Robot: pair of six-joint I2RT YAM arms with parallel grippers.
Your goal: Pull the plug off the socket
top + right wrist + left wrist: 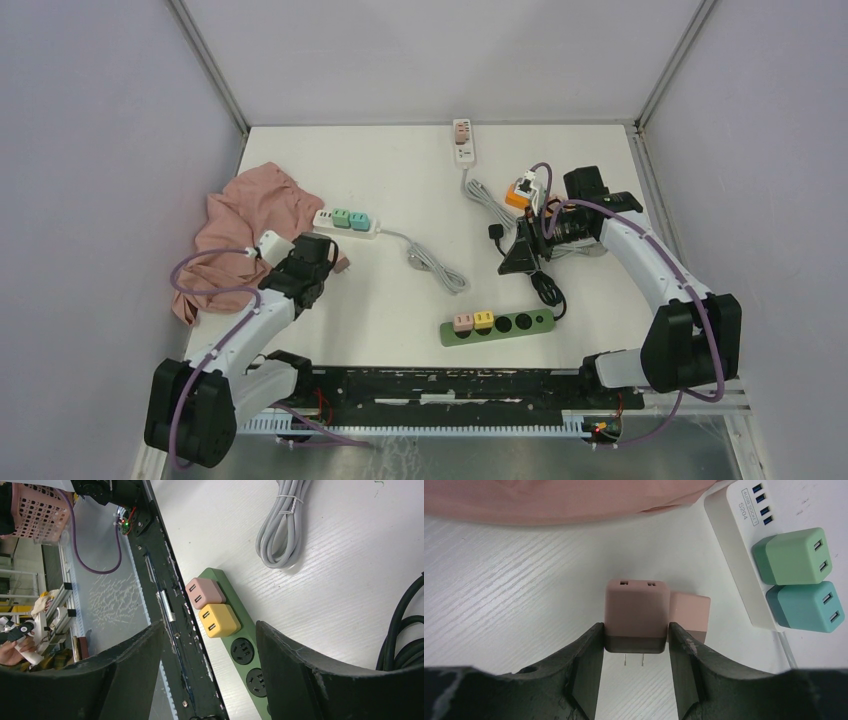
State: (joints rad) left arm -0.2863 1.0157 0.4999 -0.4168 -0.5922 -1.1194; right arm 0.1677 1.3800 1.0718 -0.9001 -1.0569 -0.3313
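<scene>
Our left tool (635,627) grips the pink plug (636,610), prongs bare, on the worktop (524,580) beside the white power strip (736,555). Our right tool (210,625) hangs open, holding nothing.

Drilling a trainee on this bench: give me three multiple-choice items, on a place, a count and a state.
1. The green power strip lies: A near the arms' bases; B at the far edge; C off the table.
2. Adapters on the white power strip beside the pink cloth: A one; B two; C four.
3. The dusty-pink adapter between the fingers of the left gripper is: A plugged in; B unplugged; C covered.
A, just ahead of the bases; B, one green adapter, one teal adapter; B, its prongs show bare.
</scene>
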